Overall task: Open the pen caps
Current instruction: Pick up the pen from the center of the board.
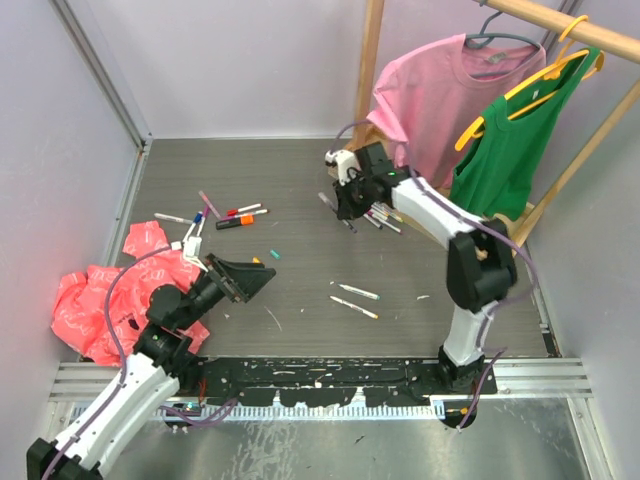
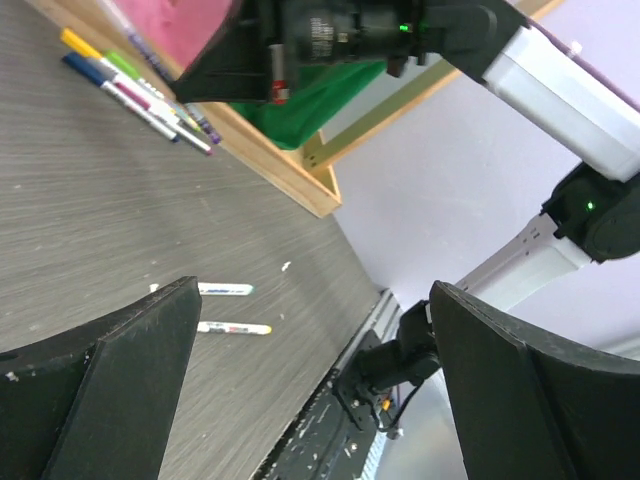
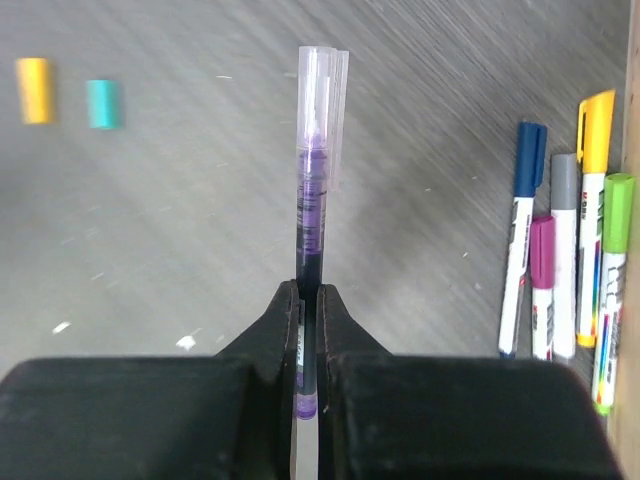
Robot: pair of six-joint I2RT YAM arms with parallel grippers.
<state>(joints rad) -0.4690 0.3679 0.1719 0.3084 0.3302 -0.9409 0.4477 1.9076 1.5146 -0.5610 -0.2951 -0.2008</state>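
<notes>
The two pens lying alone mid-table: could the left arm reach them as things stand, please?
Probably yes. The left gripper is open, empty and facing the two pens, with only bare table between. The right gripper, shut on a purple pen, works farther back, out of the way.

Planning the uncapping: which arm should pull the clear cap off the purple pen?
Probably left: the left fingers stand open, empty; the right fingers are shut on the slim purple pen, its clear plastic cap free.
</notes>
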